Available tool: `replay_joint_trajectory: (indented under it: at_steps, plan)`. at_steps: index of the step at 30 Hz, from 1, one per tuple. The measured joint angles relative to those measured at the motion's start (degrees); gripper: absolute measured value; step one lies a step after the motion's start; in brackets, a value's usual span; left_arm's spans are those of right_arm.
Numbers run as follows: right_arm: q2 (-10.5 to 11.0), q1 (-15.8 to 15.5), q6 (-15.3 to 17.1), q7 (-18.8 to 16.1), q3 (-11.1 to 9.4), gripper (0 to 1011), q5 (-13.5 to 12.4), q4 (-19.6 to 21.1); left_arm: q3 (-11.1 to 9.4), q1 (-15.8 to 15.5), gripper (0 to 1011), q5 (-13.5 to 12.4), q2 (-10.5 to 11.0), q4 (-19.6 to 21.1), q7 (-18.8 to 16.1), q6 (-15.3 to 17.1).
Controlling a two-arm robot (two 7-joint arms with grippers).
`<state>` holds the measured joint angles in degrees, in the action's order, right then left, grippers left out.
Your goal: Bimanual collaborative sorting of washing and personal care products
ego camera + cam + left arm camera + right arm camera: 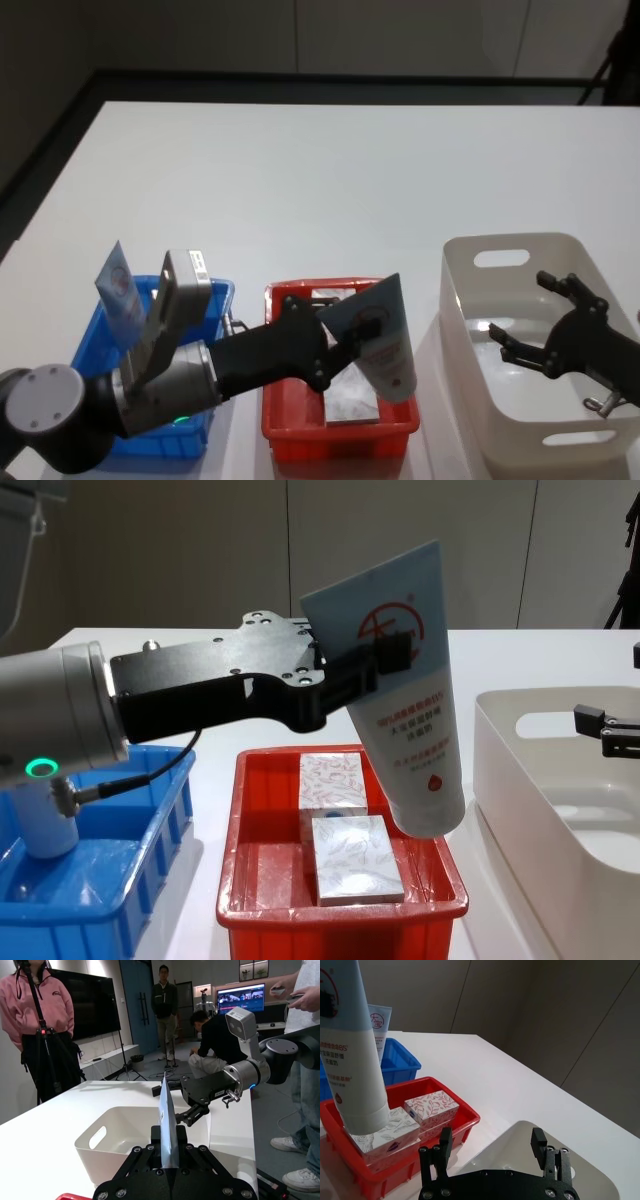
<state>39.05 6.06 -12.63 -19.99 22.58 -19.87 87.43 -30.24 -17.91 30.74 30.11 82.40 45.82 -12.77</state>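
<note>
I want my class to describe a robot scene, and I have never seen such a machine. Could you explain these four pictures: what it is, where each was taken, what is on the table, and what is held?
This is a robot with two arms. Its own cameras took the four pictures at one moment: one on its head looking down, one on its chest looking across the table, and one on each wrist. On the table stand a blue bin, a red bin and a white bin. The left gripper pinches a pale-blue tube near its flat end and holds it tilted over the red bin, where small patterned boxes lie. A second tube stands in the blue bin. The right gripper hangs open over the white bin, holding nothing.
</note>
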Motion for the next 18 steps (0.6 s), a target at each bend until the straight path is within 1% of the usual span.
replay_joint_trajectory:
  at_steps: [5,13,18]
  plan:
    - [0.2,-0.2,-0.3,-2.0,-0.4,1001,-0.5,0.4,0.0,0.0,169,0.0,0.0,0.0,0.0,0.0]
    - [0.7,-0.6,-1.0,-6.6,-1.1,1001,-2.1,1.2,0.0,0.0,169,0.0,0.0,0.0,0.0,0.0]
    - [0.6,-0.4,-1.1,-8.9,-1.4,1001,-3.0,1.5,0.0,0.0,169,0.0,0.0,0.0,0.0,0.0]
